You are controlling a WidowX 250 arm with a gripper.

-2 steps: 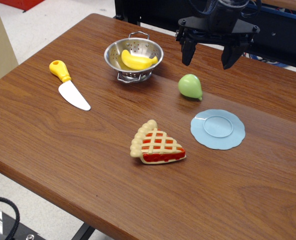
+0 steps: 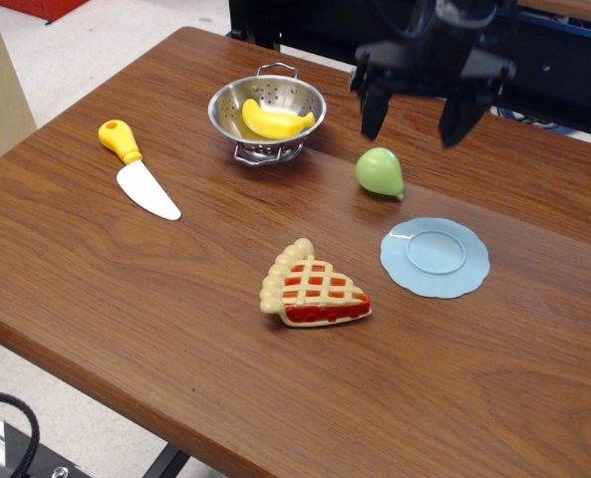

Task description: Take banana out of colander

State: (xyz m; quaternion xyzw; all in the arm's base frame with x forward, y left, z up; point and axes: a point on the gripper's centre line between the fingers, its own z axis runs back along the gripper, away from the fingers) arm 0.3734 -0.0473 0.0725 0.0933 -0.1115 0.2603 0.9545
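Observation:
A bright yellow banana (image 2: pixel 272 120) lies inside the shiny steel colander (image 2: pixel 230 100), which stands on its ring base at the back middle of the wooden table. My black gripper (image 2: pixel 416 121) hangs above the table to the right of the colander, over and behind a green pear. Its two fingers point down, spread wide apart, with nothing between them.
A green pear (image 2: pixel 380 172) lies just below the gripper. A light blue plate (image 2: pixel 435 257) is at the right, a slice of cherry pie (image 2: pixel 312 288) in the middle, and a white-bladed knife with a yellow handle (image 2: pixel 136 168) at the left. The table's far edge is close behind the colander.
The gripper has shifted only slightly and shows a little motion blur. The banana and colander have not moved.

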